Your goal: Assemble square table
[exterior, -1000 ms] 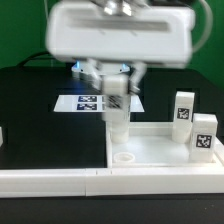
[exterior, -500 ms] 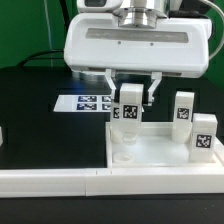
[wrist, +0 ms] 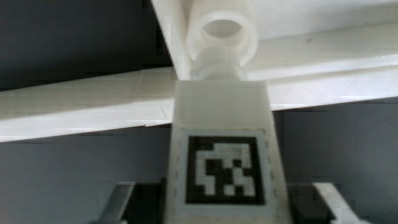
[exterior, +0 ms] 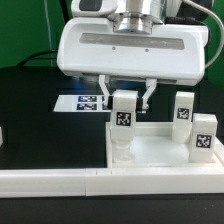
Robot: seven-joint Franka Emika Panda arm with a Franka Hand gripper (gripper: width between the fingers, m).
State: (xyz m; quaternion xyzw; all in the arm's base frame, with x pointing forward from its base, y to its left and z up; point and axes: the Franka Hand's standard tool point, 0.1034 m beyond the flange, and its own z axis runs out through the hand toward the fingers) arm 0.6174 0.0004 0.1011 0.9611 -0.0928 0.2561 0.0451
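Nearest you in the exterior view runs the long white border wall [exterior: 60, 180], and just behind it lies the square table slab [exterior: 160, 150], flat on the black tabletop [exterior: 35, 105], with a round corner socket [exterior: 122, 155] at its near corner on the exterior view's left. Directly over that socket stands a leg block [exterior: 122, 118], upright, its black-and-white tag facing you; you cannot tell from this view whether its foot has entered the socket or only rests at its mouth. The jaws [exterior: 127, 96] are closed on the top of this leg block, one finger [exterior: 107, 93] on each side, with the block centred between them. In the wrist view you look down the same leg block [wrist: 222, 150], tag toward the camera, with the socket [wrist: 221, 28] in line beyond its far end. On the exterior view's right, two more leg blocks [exterior: 183, 110] [exterior: 204, 135] stand upright on the slab, close together and well apart from the held one. Farther back, behind the jaws, the marker board [exterior: 82, 102] lies flat on the tabletop.
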